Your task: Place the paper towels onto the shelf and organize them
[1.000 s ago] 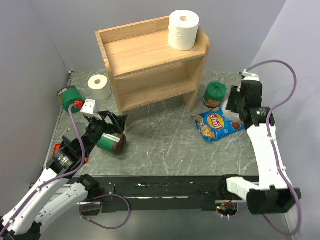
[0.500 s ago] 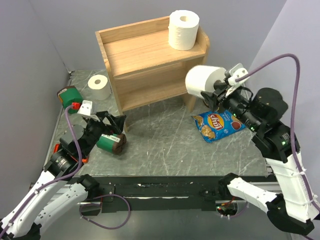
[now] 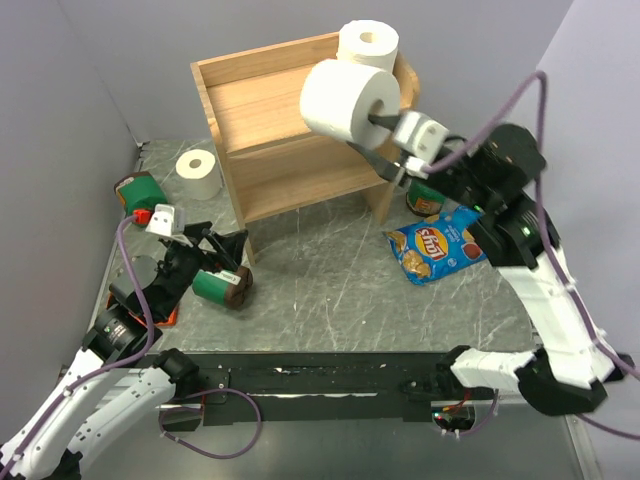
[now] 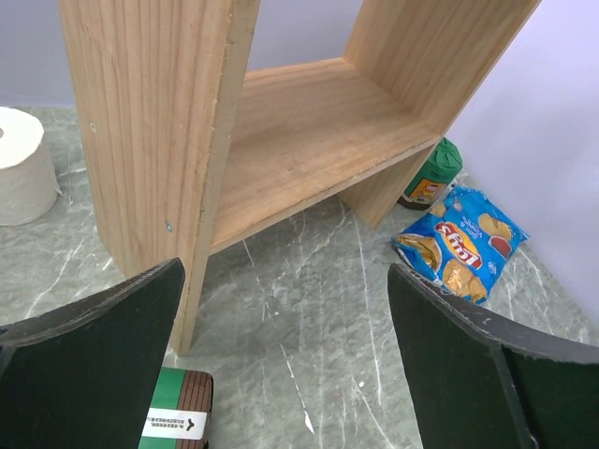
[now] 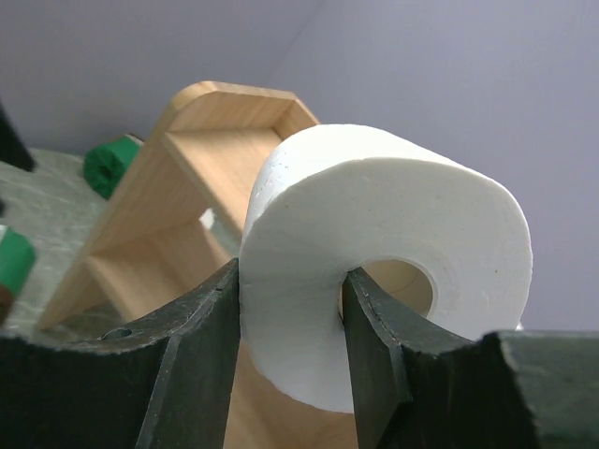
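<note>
Top tier: the right gripper (image 3: 372,128) is raised over the front right of the light unfinished-wood two-tier shelf (image 3: 262,108). Its jaws are clenched on a plain white paper towel roll (image 3: 348,98), one finger through the core hole and the other outside the wall. The roll lies on its side in the air above the top tier, apparently touching nothing else.

A second white roll (image 3: 368,58) stands upright at the tier's back right corner. A third white roll (image 3: 199,174) stands on the grey marbled worktop (image 3: 330,290), left of the shelf.

The left gripper (image 4: 285,281) is well above the worktop, its jaws spread wide and holding nothing, near a green cylindrical package with a brown end (image 3: 222,285).

Risks, as I judge them:
- Let go on its side, the roll could run off the open front.
- Swung too far back, it may knock the standing roll against the rim.
- The finger in the core may drag the roll on the way out.
</note>
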`<state>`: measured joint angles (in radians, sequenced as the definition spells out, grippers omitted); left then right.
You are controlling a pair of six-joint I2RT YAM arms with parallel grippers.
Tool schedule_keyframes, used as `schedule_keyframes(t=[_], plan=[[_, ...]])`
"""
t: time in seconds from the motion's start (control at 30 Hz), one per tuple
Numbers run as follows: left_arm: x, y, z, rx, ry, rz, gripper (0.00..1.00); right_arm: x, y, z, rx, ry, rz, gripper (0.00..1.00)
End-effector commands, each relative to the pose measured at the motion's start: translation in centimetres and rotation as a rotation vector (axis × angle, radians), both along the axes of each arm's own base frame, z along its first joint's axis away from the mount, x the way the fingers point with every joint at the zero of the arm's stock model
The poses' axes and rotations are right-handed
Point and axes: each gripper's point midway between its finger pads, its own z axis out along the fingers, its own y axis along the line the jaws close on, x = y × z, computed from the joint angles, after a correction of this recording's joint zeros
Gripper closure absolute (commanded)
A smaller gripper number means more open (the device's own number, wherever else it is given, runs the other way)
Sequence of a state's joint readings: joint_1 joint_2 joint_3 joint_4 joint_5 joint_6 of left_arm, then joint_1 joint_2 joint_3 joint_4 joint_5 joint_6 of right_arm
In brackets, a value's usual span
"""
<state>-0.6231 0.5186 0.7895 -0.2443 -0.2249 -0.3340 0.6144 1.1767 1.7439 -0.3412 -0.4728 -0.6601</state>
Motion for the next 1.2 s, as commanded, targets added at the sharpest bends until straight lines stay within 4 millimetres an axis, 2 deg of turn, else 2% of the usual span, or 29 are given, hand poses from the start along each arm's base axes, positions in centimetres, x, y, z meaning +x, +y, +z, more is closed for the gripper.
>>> schedule_keyframes(t=[0.0, 0.13, 0.37, 0.53, 0.83, 1.17], plan=[[-0.3, 0.0, 1.6, -0.022, -0.057, -0.012, 0.04, 0.6, 0.1, 5.7, 0.008, -0.239, -0.045, 0.56], [-0.3, 0.0, 1.7, -0.022, -0.057, -0.017, 0.04, 3.5, 1.1, 5.3, -0.089, -0.254, -0.116, 0.55], [-0.4, 0.1, 1.9, -0.026, -0.064, -0.015, 0.04, 5.8, 2.4, 4.1, -0.185, -0.284, -0.187, 0.54], [-0.4, 0.1, 1.9, -0.024, -0.063, -0.013, 0.04, 6.5, 3.3, 3.5, -0.21, -0.291, -0.193, 0.54], [-0.4, 0.3, 1.9, -0.025, -0.064, -0.006, 0.04, 7.9, 3.6, 2.6, -0.257, -0.293, -0.239, 0.5], [-0.4, 0.2, 1.8, -0.024, -0.063, -0.01, 0.04, 8.6, 3.7, 3.5, -0.247, -0.306, -0.27, 0.41]])
